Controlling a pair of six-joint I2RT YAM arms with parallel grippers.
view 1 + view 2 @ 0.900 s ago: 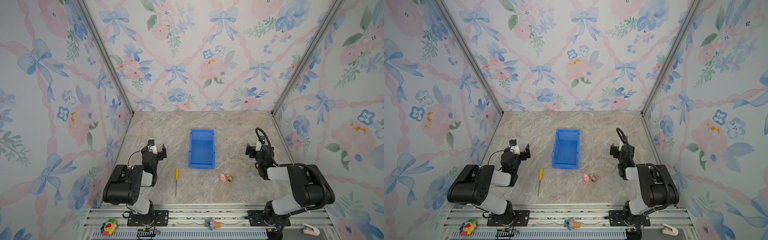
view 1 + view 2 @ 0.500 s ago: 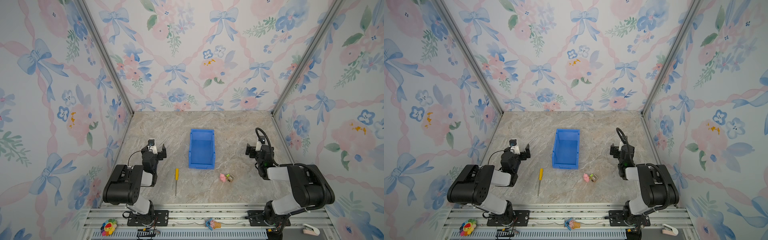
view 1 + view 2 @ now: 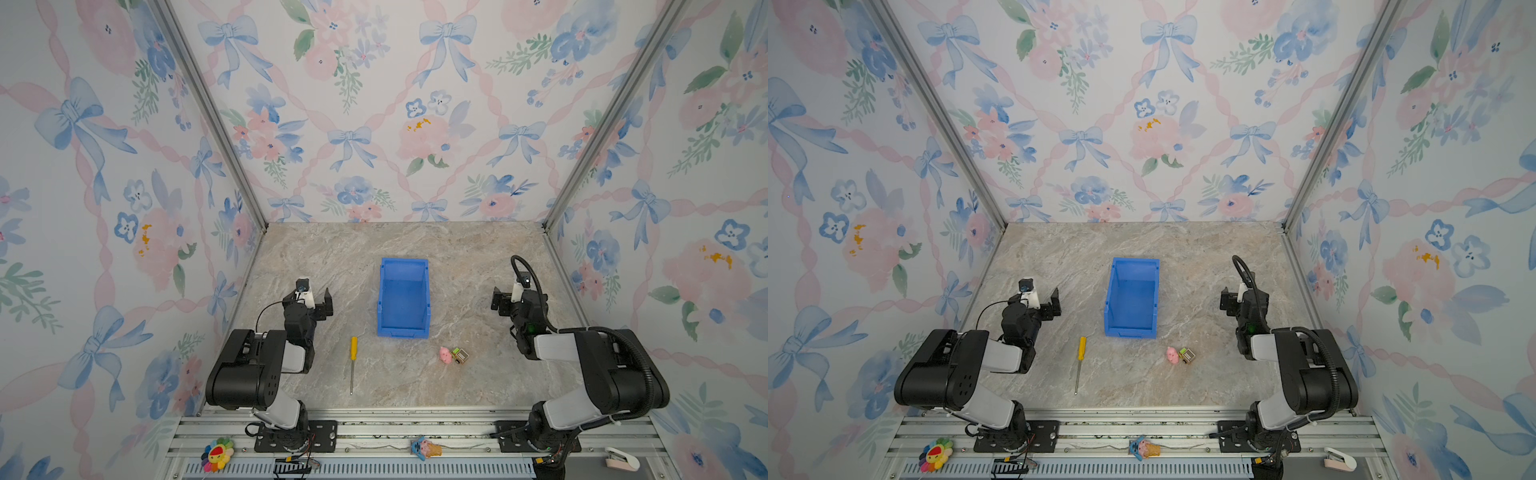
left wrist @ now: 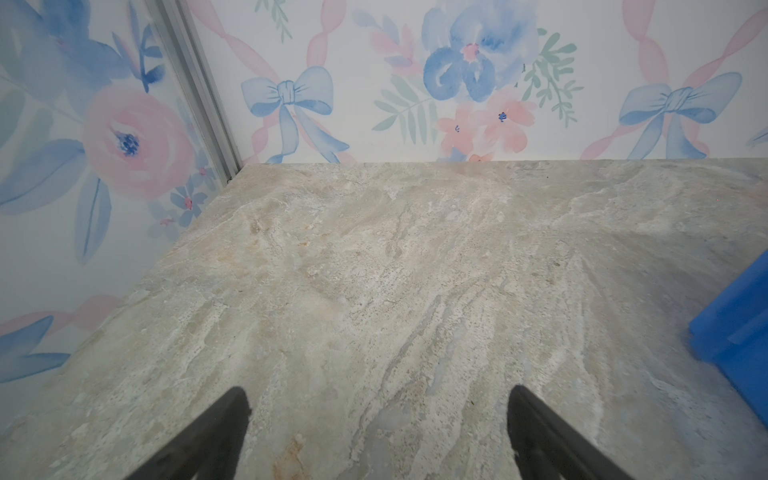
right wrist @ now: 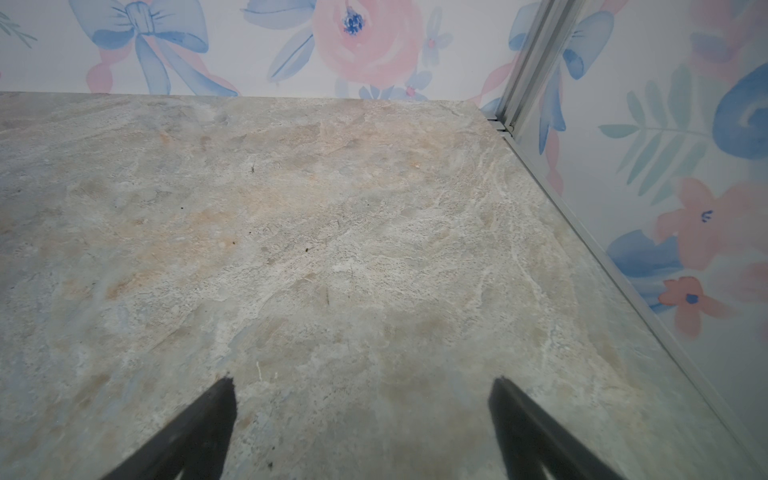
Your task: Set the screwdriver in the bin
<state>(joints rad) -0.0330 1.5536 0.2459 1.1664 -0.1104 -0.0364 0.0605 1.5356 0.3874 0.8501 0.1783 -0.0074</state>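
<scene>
Left hand: the left hand [image 3: 321, 304] hovered low over the bench [image 3: 478, 257] near the left wall, released. In the left wrist view its two dark fingers [image 4: 216, 432] stood wide apart with only bare bench between them.
Screwdriver: the screwdriver [image 3: 353, 365] lay flat on the bench, touched by neither hand. It sat between the left arm and the bin, just outside the bin's near left corner, with its yellow handle toward the bin and its shaft pointing at the front rail.
Bin: the bin [image 3: 403, 332] stood upright at mid-bench, lipped front toward the rail, with nothing visible inside in both top views.
Toys: a pink toy [image 3: 445, 354] and a small boxy toy [image 3: 460, 355] lay side by side near the bin's near right corner.
Right hand: the right hand [image 3: 500, 300] hung low near the right wall, released. Its fingers [image 5: 199, 428] were spread, holding nothing.
</scene>
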